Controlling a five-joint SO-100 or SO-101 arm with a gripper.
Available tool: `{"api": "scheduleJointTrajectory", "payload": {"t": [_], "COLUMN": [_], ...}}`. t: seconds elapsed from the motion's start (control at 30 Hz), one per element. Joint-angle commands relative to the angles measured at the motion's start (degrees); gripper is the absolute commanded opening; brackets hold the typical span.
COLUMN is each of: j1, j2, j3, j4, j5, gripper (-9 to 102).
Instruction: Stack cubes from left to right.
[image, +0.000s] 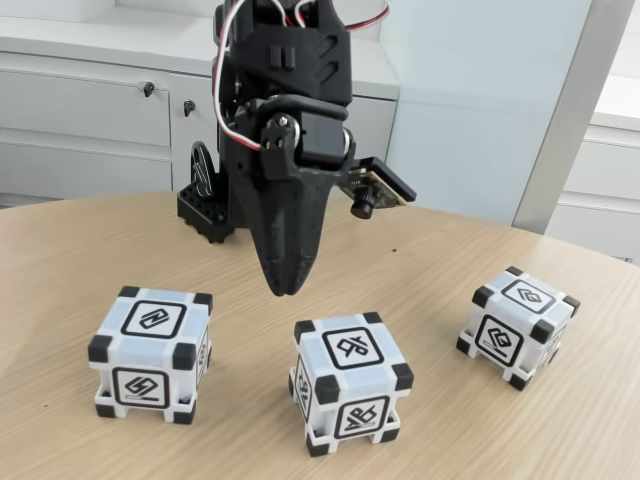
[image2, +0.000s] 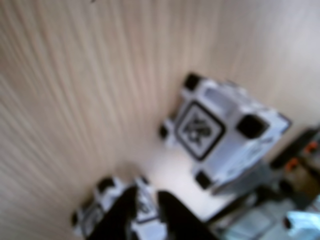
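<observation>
Three cubes sit on the pale wooden table (image: 60, 260), well apart from one another in a loose row across the fixed view. The left cube (image: 150, 354) and the middle cube (image: 350, 382) stand squarely; the right cube (image: 518, 326) is turned at an angle, one corner towards the camera. Each is white with black corner blocks and a black-framed glyph on its faces.

The black arm (image: 285, 90) hangs over the table, its gripper (image: 285, 288) pointing down into the space between the left and middle cubes, above and behind them. From the fixed view the fingers merge into one dark wedge, so the gap there is hard to judge. The top of the arm is cut off by the frame edge, and its base (image: 205, 215) is partly hidden behind the arm.

In the wrist view everything is blurred. The gripper (image2: 145, 212) comes in from the bottom edge, two dark fingers (image2: 117, 220) with a narrow gap between them, nothing clamped. Part of a cube (image2: 102, 202) shows right behind the tips, half covered and cut off at the bottom. Another cube (image2: 222, 132) lies higher and to the right, its glyph smeared beyond reading. Which cubes these are, I can't tell. Dark shapes with orange specks at the right edge are too blurred to name.

White cabinets (image: 90, 110) stand behind the table.
</observation>
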Motion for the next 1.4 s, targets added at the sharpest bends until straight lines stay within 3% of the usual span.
{"api": "scheduleJointTrajectory", "payload": {"t": [0.0, 1.1, 1.37], "j1": [0.44, 0.44, 0.0], "j2": [0.0, 0.0, -0.44], "j3": [-0.26, -0.26, -1.05], "j4": [0.0, 0.35, 0.7], "j5": [1.85, 1.23, 5.45], "gripper": [0, 0, 0]}}
